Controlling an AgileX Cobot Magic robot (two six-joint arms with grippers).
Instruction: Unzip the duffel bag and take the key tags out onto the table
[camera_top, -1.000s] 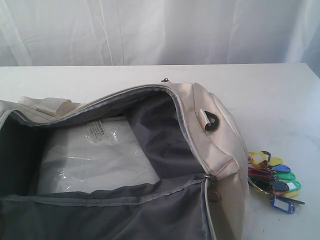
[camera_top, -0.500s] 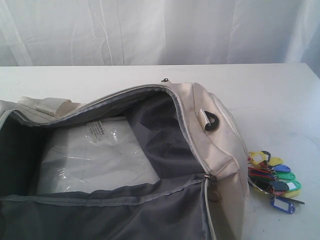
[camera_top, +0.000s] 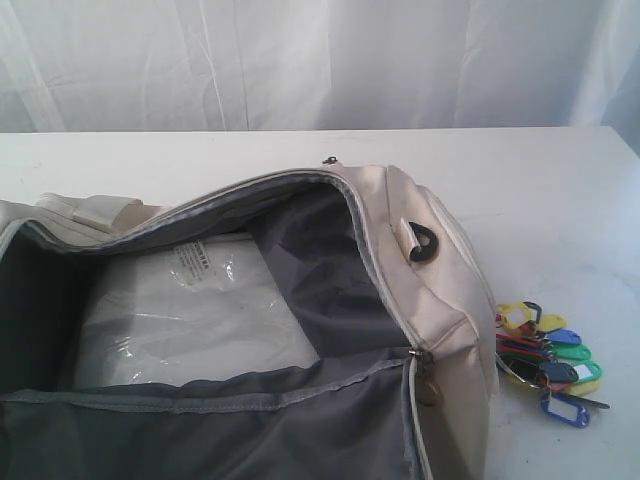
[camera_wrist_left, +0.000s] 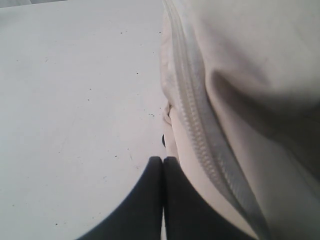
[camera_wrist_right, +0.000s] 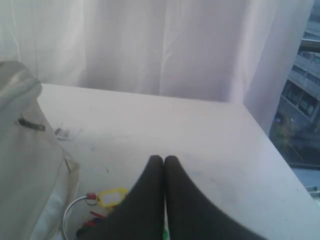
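Note:
The cream-white duffel bag (camera_top: 430, 290) lies unzipped on the table (camera_top: 540, 190), its grey lining showing. The key tags (camera_top: 548, 360), a bunch of yellow, blue, green and red tags, rest on the table just right of the bag's end. Neither gripper appears in the exterior view. My left gripper (camera_wrist_left: 163, 160) is nearly shut, beside the bag's outer wall and zipper (camera_wrist_left: 200, 125). My right gripper (camera_wrist_right: 164, 159) is shut and empty above the table, with a yellow tag (camera_wrist_right: 111, 197) and the key ring (camera_wrist_right: 75, 210) beside its fingers.
A clear-wrapped white packet (camera_top: 190, 310) lies inside the bag. A black strap ring (camera_top: 422, 243) sits on the bag's end, and a zipper pull (camera_top: 428, 385) hangs near the front. A white curtain (camera_top: 320, 60) backs the table. The table's right edge (camera_wrist_right: 270, 150) shows in the right wrist view.

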